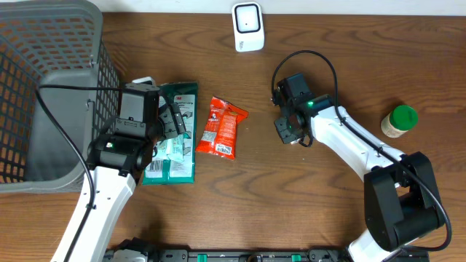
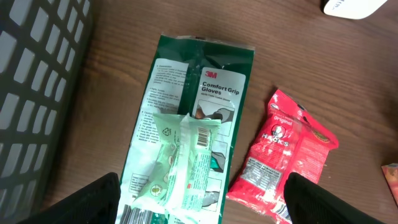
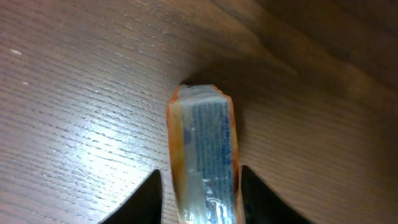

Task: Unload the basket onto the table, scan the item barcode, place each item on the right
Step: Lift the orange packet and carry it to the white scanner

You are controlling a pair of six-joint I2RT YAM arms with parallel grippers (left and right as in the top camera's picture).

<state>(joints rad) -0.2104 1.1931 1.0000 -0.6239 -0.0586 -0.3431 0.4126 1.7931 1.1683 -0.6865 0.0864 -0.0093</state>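
A small orange-edged packet [image 3: 205,130] with blue print stands on edge on the wood, and my right gripper [image 3: 200,174] is closing on it, one black finger on each side. In the overhead view the right gripper [image 1: 285,131] hides that packet. The white scanner [image 1: 247,27] stands at the table's far edge. My left gripper [image 2: 202,186] is open and hovers over a green glove pack [image 2: 199,93] that has a pale green packet [image 2: 180,162] lying on it. Its fingers touch nothing.
A red Hacks candy bag [image 1: 220,127] lies just right of the glove pack [image 1: 175,131]. The grey basket [image 1: 44,87] fills the left side. A green-lidded jar [image 1: 400,121] stands at the right, beyond the right arm.
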